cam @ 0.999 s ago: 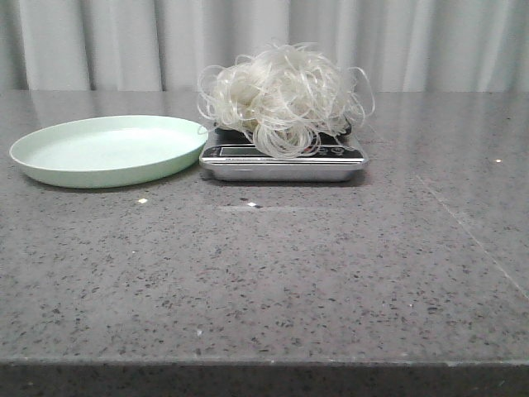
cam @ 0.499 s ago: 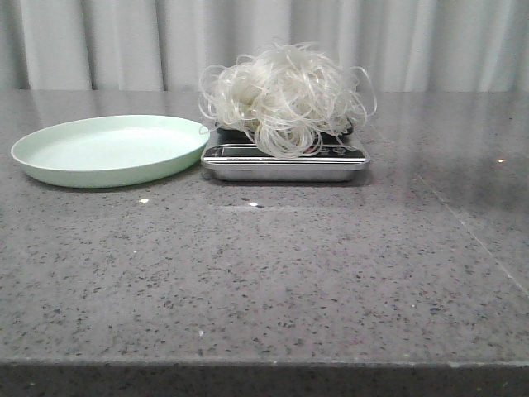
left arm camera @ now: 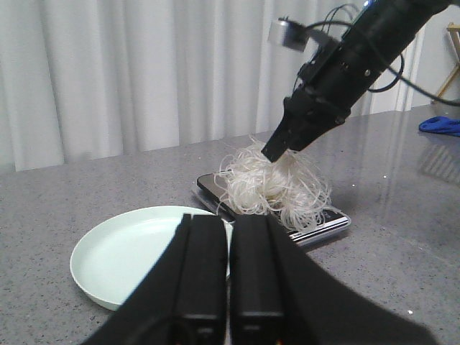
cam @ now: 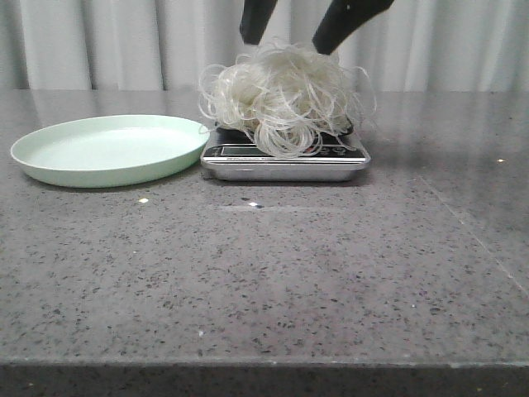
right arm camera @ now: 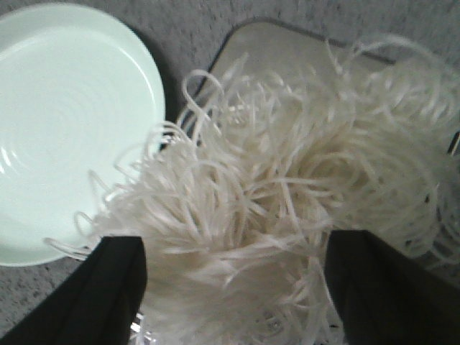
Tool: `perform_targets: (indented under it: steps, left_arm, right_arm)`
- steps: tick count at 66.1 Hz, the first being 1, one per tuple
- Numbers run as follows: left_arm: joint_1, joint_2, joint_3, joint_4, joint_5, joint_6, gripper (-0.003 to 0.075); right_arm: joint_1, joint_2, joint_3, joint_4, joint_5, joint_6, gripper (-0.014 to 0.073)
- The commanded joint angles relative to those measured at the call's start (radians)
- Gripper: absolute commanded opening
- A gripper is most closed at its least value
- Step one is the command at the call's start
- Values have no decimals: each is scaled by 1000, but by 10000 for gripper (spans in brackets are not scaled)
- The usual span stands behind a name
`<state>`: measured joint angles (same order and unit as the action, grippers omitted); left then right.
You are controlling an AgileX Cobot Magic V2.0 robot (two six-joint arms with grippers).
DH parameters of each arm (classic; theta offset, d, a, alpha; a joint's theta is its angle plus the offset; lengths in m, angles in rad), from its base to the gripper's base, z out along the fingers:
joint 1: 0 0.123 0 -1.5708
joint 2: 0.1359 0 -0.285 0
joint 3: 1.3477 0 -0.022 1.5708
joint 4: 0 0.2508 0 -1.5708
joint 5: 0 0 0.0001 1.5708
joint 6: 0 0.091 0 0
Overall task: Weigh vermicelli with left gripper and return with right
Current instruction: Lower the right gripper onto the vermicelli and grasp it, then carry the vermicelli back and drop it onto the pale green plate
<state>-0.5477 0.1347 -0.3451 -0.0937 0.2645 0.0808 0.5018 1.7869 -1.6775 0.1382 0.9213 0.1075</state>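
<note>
The vermicelli (cam: 283,98), a fluffy tangle of thin white strands, sits on the kitchen scale (cam: 285,160). My right gripper (cam: 288,37) is open just above the tangle's top, one finger on each side; in the right wrist view (right arm camera: 233,284) the noodles (right arm camera: 273,194) fill the gap between its fingers. My left gripper (left arm camera: 228,226) is shut and empty, held back above the table, near the mint-green plate (left arm camera: 140,251). The left wrist view also shows the vermicelli (left arm camera: 277,183) on the scale (left arm camera: 316,228) with the right arm over it.
The mint-green round plate (cam: 107,149) lies empty just left of the scale, nearly touching it. A grey speckled table (cam: 264,273) spreads in front. A white curtain hangs behind. A blue cloth (left arm camera: 440,125) lies far to the right.
My right gripper has come down into view from above, open, over the top of the vermicelli. The vermicelli, scale and plate have not moved.
</note>
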Motion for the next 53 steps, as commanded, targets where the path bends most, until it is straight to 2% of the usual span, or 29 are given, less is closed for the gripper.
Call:
perform_targets:
  steps: [1, 2, 7, 8, 9, 10, 11, 12, 15, 19, 38, 53]
  left_arm:
    - [1, 13, -25, -10, -90, -1, 146]
    - [1, 13, -25, -10, -90, -1, 146]
    - [1, 13, -25, -10, -90, -1, 146]
    - [1, 13, -25, -10, -90, -1, 146]
    - [1, 13, -25, -10, -90, -1, 146]
    - [1, 13, -25, -10, -90, -1, 146]
    - [1, 13, -25, -10, -90, -1, 146]
    - [1, 13, -25, -10, -90, -1, 146]
    - [1, 13, -25, -10, -90, -1, 146]
    - [1, 13, -25, -10, -90, -1, 146]
    - [1, 13, -25, -10, -90, -1, 146]
    - [1, 13, -25, -10, -90, -1, 146]
  right_arm:
    - [-1, 29, -95, -8, 125, 3, 569]
    - [-1, 34, -100, -10, 136, 3, 569]
    - [-1, 83, -149, -36, 228, 3, 458]
    - [-1, 95, -171, -38, 255, 3, 393]
    - [-1, 98, -176, -38, 261, 3, 393]
    - [-1, 111, -193, -37, 276, 3, 315]
    - [-1, 113, -204, -37, 284, 3, 294]
    - [0, 119, -215, -37, 293, 3, 228]
    - [4, 126, -257, -27, 297, 3, 117]
    - [7, 128, -304, 1, 286, 2, 169]
    - [72, 128, -524, 98, 216, -31, 140]
    - [186, 150, -535, 107, 62, -40, 140]
